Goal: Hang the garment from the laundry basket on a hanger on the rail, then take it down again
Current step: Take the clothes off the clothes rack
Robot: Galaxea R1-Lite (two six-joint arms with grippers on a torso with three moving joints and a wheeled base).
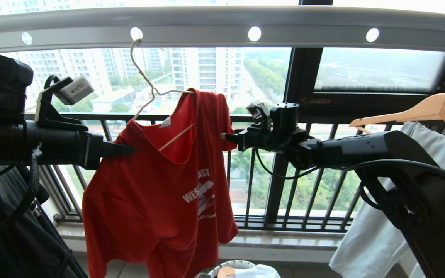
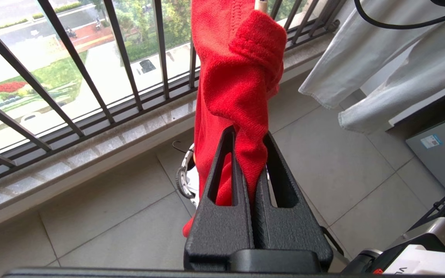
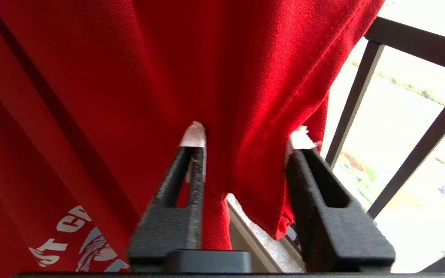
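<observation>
The garment (image 1: 157, 185) hangs lopsided on the hanger (image 1: 145, 83), hooked in the rail (image 1: 222, 23), window railing (image 1: 253, 181) close behind. My left gripper (image 2: 247, 154) pinches its shoulder fabric. My right gripper (image 3: 245, 154) stands spread around the sleeve's fold. White lettering reads "WES…" and "…AST".

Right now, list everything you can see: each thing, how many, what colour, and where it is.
T-shirt: one, red, hanging bunched on the wire hanger
Wire hanger: one, cream-white, hooked in a rail hole
Rail: one, grey, spanning the top
Wooden hanger: one, light wood, far right
Pale garment: one, grey-white, on the wooden hanger
Dark garment: one, black, lower left
Laundry basket: one, whitish rim, floor below the shirt
Window railing: one, black, behind
Left gripper: shut on the shirt's left shoulder
Right gripper: jaws apart, straddling a fold of the shirt's right edge
</observation>
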